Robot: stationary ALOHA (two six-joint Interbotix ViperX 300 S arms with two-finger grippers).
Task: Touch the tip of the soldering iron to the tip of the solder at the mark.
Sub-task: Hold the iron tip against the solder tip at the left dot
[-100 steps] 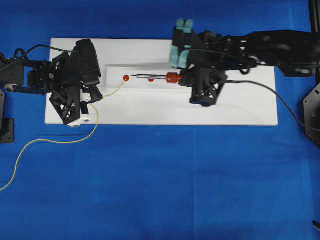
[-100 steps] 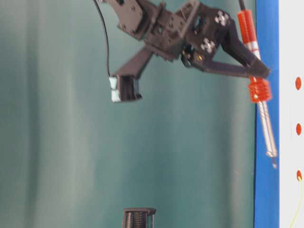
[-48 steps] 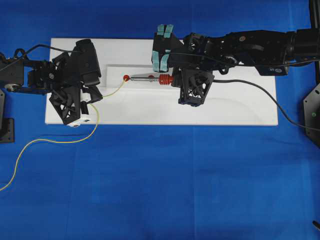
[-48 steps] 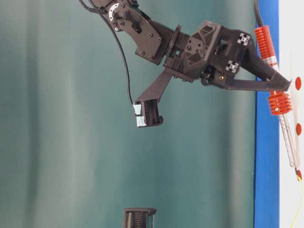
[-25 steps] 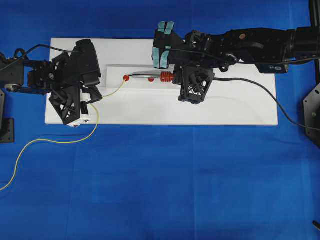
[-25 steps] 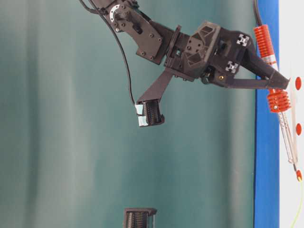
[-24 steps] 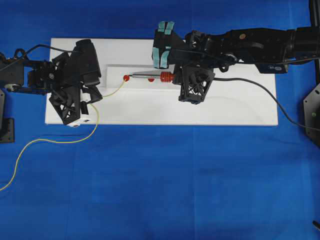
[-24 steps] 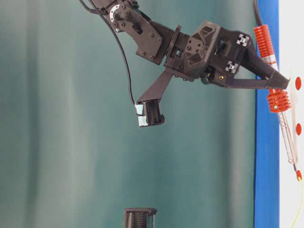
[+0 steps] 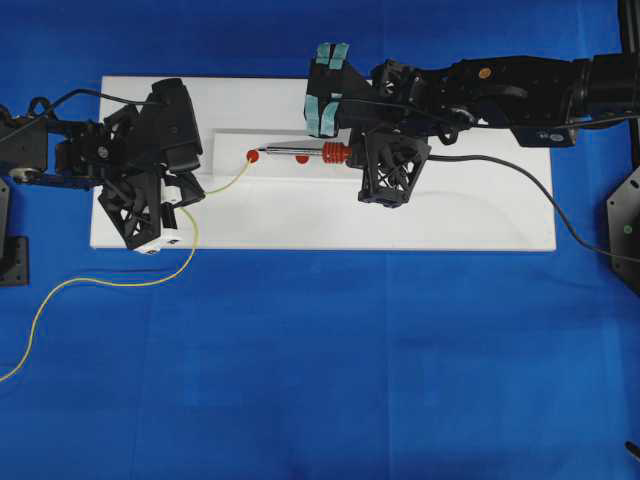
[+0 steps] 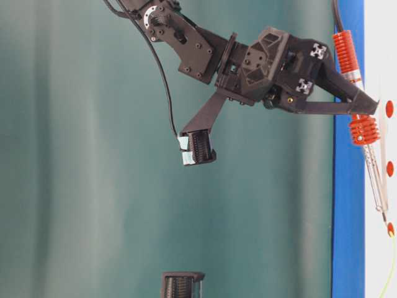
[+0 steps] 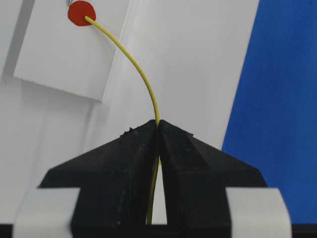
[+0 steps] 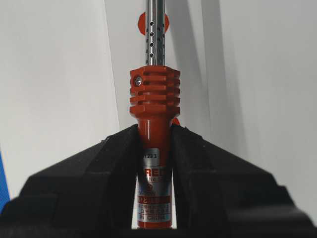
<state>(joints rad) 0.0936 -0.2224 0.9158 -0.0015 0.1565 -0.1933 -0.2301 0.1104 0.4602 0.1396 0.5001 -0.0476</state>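
The soldering iron lies nearly level over the white board, with my right gripper shut on its red handle just behind the ribbed collar. Its metal shaft points left and its tip ends close beside the red mark. I cannot tell whether the tip touches. The thin yellow solder arcs from my left gripper to that mark. In the left wrist view my left gripper is shut on the solder, whose tip rests on the mark. Side on, the iron slants down to the mark.
The iron's black cord trails right across the board onto the blue cloth. Slack solder loops off the board's front left corner. Two more red marks lie along the raised white strip. A black fixture stands at the right edge.
Over two seconds my right gripper carried the iron left and down until its tip reached the mark. In the last half second it has eased back slightly. My left arm has not moved.
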